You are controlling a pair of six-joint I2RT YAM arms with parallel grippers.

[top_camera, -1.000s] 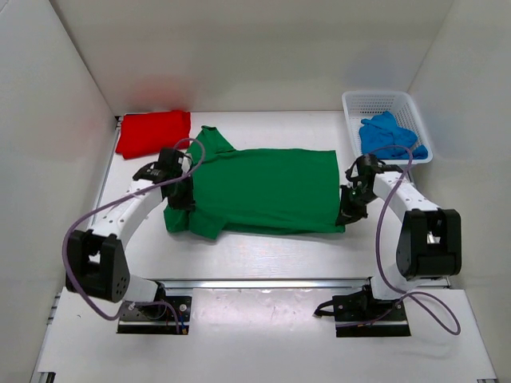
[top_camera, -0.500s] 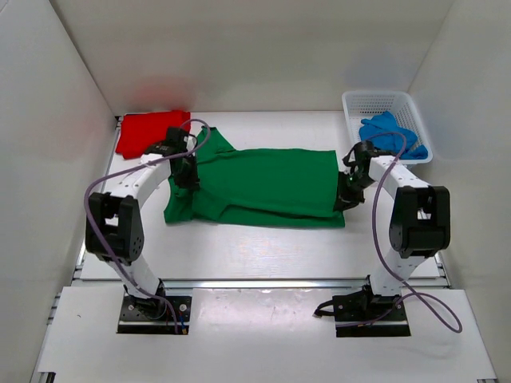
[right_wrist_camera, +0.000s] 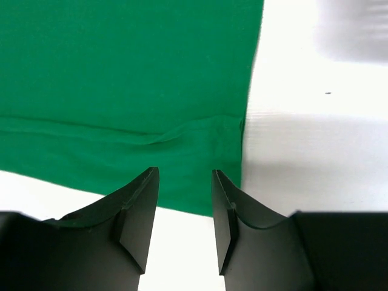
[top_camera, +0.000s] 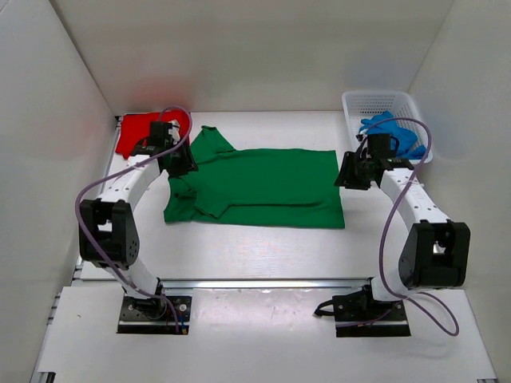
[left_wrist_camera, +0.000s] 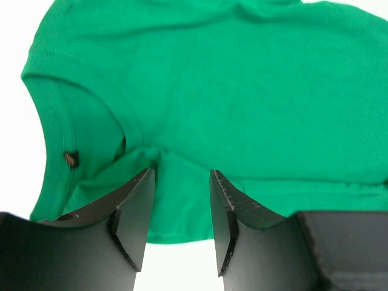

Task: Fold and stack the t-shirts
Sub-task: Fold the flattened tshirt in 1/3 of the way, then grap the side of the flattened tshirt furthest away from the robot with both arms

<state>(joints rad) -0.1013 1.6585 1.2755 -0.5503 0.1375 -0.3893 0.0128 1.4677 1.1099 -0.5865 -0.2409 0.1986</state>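
Counting the cloth in the top view gives three t-shirts, one of each colour: one green t-shirt [top_camera: 263, 187], one red t-shirt [top_camera: 136, 134] and one blue t-shirt [top_camera: 395, 134]. There are also one white mesh basket [top_camera: 375, 100] and two arms. The green t-shirt lies spread in the middle of the white table [top_camera: 263, 247], its length running from 9 o'clock to 3 o'clock. One sleeve pokes out toward 11 o'clock, and the near long edge is doubled over into a band. The red t-shirt sits at 10 o'clock in the far corner as a flat bundle. Its near side is partly hidden by the left arm and a looping cable, so its fold cannot be read. The basket stands at 2 o'clock and holds only the blue t-shirt, crumpled. The right arm's wrist and cable cover its near part, so its full shape is hard to make out. The left gripper [top_camera: 177, 166] hangs over the collar end of the green t-shirt at 9 o'clock. In the left wrist view its fingers [left_wrist_camera: 136, 212] stand apart with nothing between them, and green cloth and a small dark neck label [left_wrist_camera: 71, 159] show beyond. The right gripper [top_camera: 349, 171] is at the shirt's hem end at 3 o'clock. In the right wrist view its fingers [right_wrist_camera: 139, 212] are likewise spread and empty above the hem corner. Both wrist views cut the shirt off at their edges.
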